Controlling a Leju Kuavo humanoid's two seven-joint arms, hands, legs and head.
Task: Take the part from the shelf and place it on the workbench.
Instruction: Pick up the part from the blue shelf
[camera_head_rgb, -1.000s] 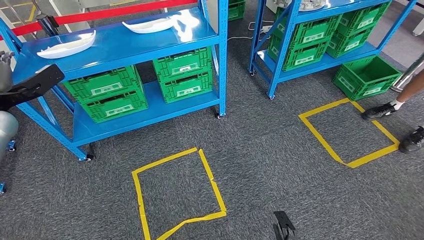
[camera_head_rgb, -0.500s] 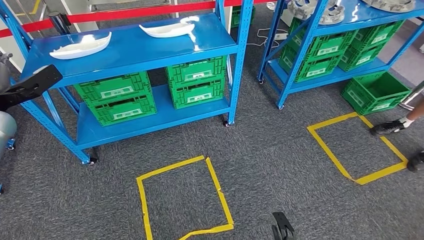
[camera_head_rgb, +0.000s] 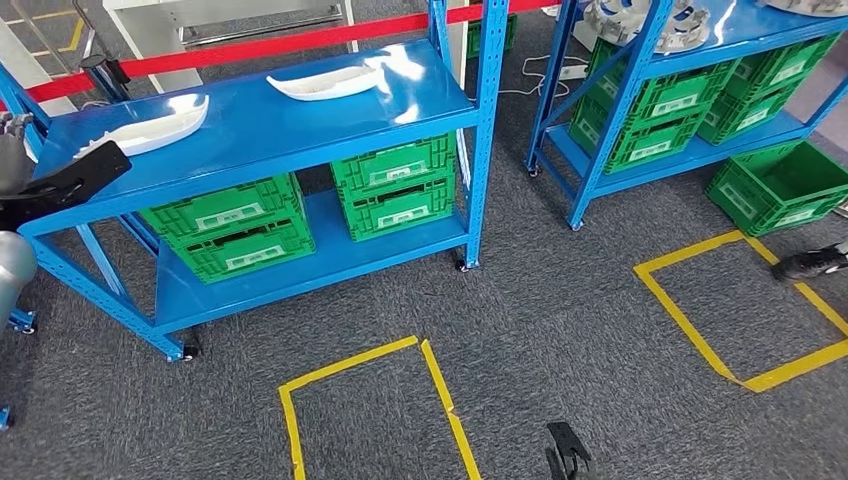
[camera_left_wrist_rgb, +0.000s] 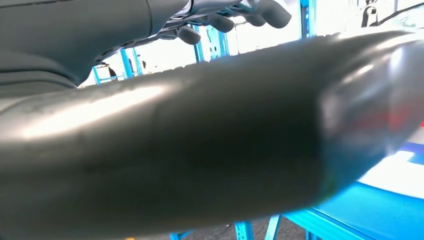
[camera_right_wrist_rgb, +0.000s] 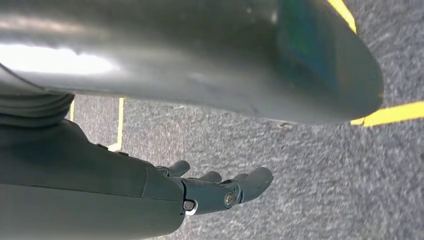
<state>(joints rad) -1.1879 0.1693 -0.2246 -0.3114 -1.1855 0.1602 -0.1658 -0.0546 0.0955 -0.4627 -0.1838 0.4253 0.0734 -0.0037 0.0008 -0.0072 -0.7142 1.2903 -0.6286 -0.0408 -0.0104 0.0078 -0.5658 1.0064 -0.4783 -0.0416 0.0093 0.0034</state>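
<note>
Dark grey carpet (camera_head_rgb: 560, 330) covers the floor, marked with yellow tape squares (camera_head_rgb: 372, 400), one in front of each rack. The nearer blue shelf rack (camera_head_rgb: 300, 110) stands on castors, and on its top board lie two white, boat-shaped moulded parts: one (camera_head_rgb: 150, 125) near the left end, the other (camera_head_rgb: 325, 82) further back toward the right. Four green crates (camera_head_rgb: 395, 185) sit stacked in pairs on the lower board. A second blue rack (camera_head_rgb: 640, 90) to the right holds more green crates and round metal castings (camera_head_rgb: 640, 18) on top, with a loose green crate (camera_head_rgb: 780, 185) on the floor beside it. A red barrier tape (camera_head_rgb: 250, 42) runs behind the racks, and a person's black shoe (camera_head_rgb: 812, 262) shows at the right edge.

The left hand (camera_left_wrist_rgb: 235, 12) is raised beside the shelf's left end, fingers loosely curled, grasping nothing. The right hand (camera_right_wrist_rgb: 220, 190) hangs low over the carpet, fingers spread slightly and empty.
</note>
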